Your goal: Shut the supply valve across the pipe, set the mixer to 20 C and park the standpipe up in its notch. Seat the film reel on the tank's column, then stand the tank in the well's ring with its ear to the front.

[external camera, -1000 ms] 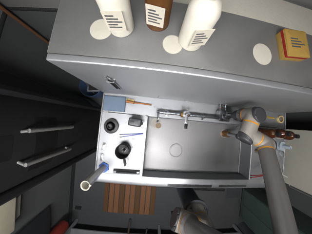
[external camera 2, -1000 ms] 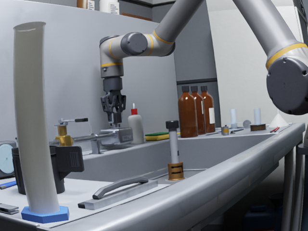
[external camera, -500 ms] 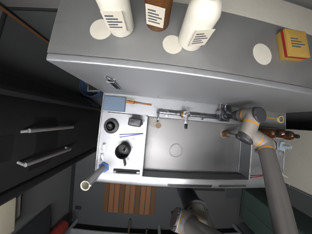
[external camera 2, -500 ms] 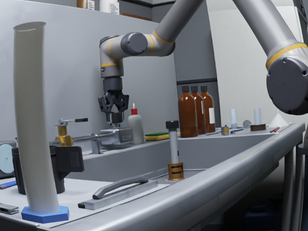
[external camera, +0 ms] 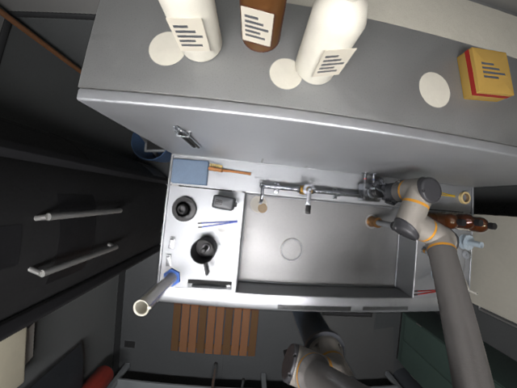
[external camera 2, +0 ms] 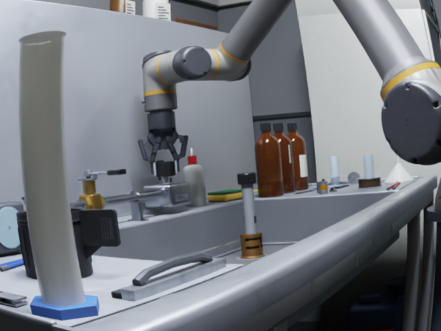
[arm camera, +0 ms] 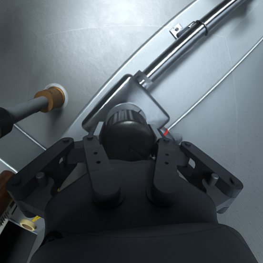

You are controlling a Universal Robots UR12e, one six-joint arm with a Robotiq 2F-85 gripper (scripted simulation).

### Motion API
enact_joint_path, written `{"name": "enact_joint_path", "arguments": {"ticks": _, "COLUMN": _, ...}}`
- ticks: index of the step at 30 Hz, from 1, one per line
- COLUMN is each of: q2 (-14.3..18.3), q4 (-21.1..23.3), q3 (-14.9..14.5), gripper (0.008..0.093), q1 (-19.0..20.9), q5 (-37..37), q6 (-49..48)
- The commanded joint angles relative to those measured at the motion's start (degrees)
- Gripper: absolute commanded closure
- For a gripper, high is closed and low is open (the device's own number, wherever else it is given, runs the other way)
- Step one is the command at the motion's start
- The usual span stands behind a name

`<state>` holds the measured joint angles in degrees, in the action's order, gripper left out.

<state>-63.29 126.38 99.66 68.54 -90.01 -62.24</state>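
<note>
The black knurled mixer knob (arm camera: pixel 127 135) stands on the metal mixer body (external camera 2: pixel 167 194) at the right end of the back pipe, and my gripper (external camera 2: pixel 164 167) (arm camera: pixel 127 137) is open around it from above. The brass supply valve (external camera 2: pixel 91 197) sits further left on the pipe, its black-tipped lever (external camera 2: pixel 107 172) pointing right. The standpipe (external camera 2: pixel 248 213) stands in a brass collar in the well's right corner. The black tank (external camera: pixel 204 249) and the film reel (external camera: pixel 184 207) sit on the left drainboard. A ring (external camera: pixel 291 249) marks the well floor.
The back wall rises close behind the mixer. A white squeeze bottle (external camera 2: pixel 194 181) stands right of the knob, then a sponge (external camera 2: pixel 224 195) and three brown bottles (external camera 2: pixel 281 160). A tall grey tube (external camera 2: pixel 46 171) on a blue base stands at the front left.
</note>
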Motion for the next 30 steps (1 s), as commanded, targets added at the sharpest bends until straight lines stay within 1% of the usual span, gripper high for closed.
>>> {"name": "enact_joint_path", "arguments": {"ticks": 1, "q2": -0.06, "q4": 0.01, "q3": -0.05, "gripper": 0.0934, "q1": 0.00, "q5": 0.01, "q6": 2.07}}
{"name": "enact_joint_path", "arguments": {"ticks": 11, "q2": -0.06, "q4": 0.02, "q3": -0.05, "gripper": 0.0934, "q1": 0.00, "q5": 0.01, "q6": 24.99}}
{"name": "enact_joint_path", "arguments": {"ticks": 18, "q2": -0.06, "q4": 0.02, "q3": -0.05, "gripper": 0.0934, "q1": 0.00, "q5": 0.01, "q6": 39.19}}
{"name": "enact_joint_path", "arguments": {"ticks": 24, "q2": -0.06, "q4": 0.02, "q3": -0.04, "gripper": 0.0934, "q1": 0.00, "q5": 0.01, "q6": 49.04}}
{"name": "enact_joint_path", "arguments": {"ticks": 30, "q2": -0.06, "q4": 0.02, "q3": -0.04, "gripper": 0.0934, "q1": 0.00, "q5": 0.01, "q6": 56.19}}
